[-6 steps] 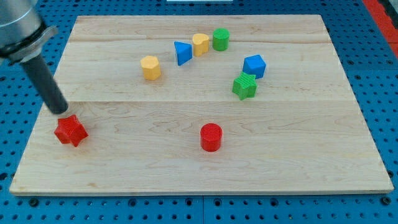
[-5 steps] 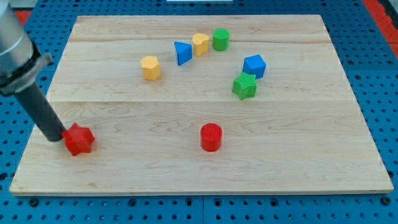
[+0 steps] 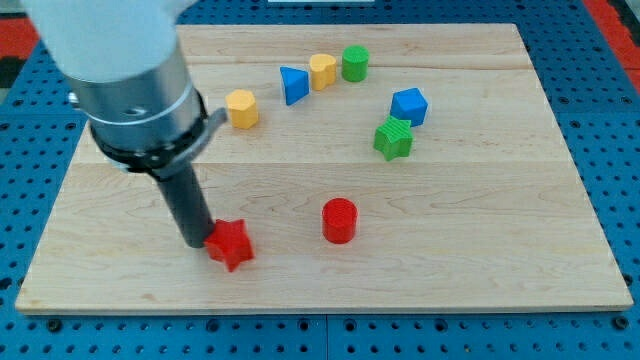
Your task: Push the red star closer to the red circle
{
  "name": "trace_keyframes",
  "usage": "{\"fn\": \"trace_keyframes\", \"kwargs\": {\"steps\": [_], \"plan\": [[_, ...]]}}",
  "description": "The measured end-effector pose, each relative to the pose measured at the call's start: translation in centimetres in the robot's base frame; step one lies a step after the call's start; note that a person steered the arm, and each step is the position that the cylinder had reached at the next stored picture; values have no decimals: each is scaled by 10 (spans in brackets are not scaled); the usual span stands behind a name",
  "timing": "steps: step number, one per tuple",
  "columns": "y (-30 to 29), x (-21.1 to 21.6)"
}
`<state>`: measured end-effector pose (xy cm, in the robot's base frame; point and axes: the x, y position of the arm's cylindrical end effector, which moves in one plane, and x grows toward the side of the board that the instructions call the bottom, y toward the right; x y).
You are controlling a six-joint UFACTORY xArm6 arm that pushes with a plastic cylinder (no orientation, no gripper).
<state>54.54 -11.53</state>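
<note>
Pushing from the view's left, my tip [image 3: 194,243] presses against the left side of the red star [image 3: 230,244]; being a bare rod, it grasps nothing and only touches. The red star lies on the wooden board [image 3: 480,240] left of the red circle [image 3: 339,220] and slightly nearer the view's bottom, the two near each other but apart. Tip, star and circle fall almost on one line running left to right, so a rightward push, angled a little toward the view's top, looks apt. The star has no long axis; its heading is unclear.
</note>
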Motion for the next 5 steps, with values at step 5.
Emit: {"fn": "trace_keyframes", "kwargs": {"steps": [5], "plan": [[84,42]]}}
